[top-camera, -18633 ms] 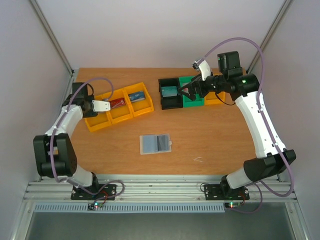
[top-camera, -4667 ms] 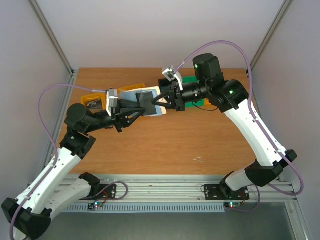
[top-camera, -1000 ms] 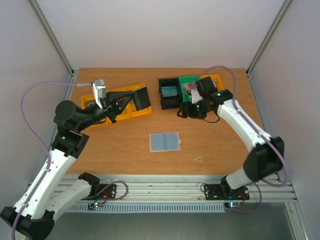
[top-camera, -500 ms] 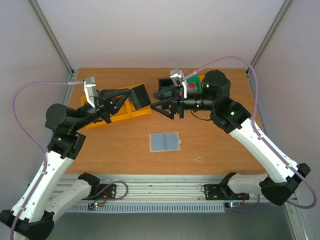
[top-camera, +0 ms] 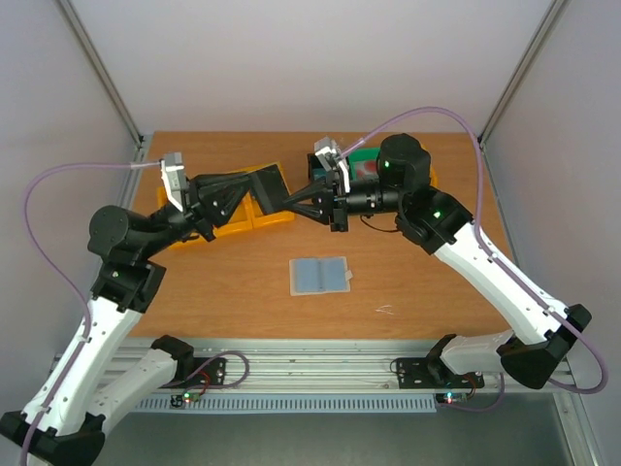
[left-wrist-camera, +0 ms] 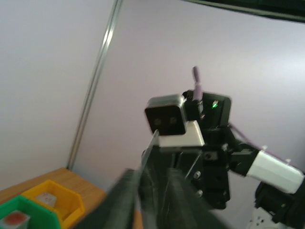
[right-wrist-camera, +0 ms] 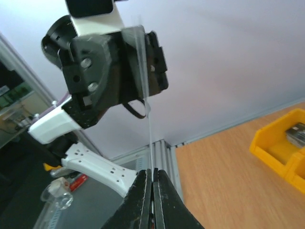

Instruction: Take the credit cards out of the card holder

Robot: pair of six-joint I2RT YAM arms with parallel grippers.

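The card holder (top-camera: pixel 320 275) lies open and flat on the table, blue-grey face up, below and apart from both arms. A dark credit card (top-camera: pixel 270 184) hangs in the air between the two grippers. My right gripper (top-camera: pixel 290 202) is shut on the card's right edge; in the right wrist view the card (right-wrist-camera: pixel 148 119) runs edge-on from the closed right gripper (right-wrist-camera: pixel 152 172) up to the left one. In the blurred left wrist view, my left gripper (left-wrist-camera: pixel 152 191) has its fingers (left-wrist-camera: pixel 125 198) standing a little apart on either side of the card (left-wrist-camera: pixel 150 157).
A row of yellow bins (top-camera: pixel 233 218) sits at the back left, under the left gripper. Behind the right arm are a black bin (top-camera: pixel 320 167) and a green bin (top-camera: pixel 367 157). Side walls close the table in.
My right gripper swung left to the card and shut on its edge. The left gripper, shut on the card before, has parted its fingers slightly. The card holder has moved a little to the right.
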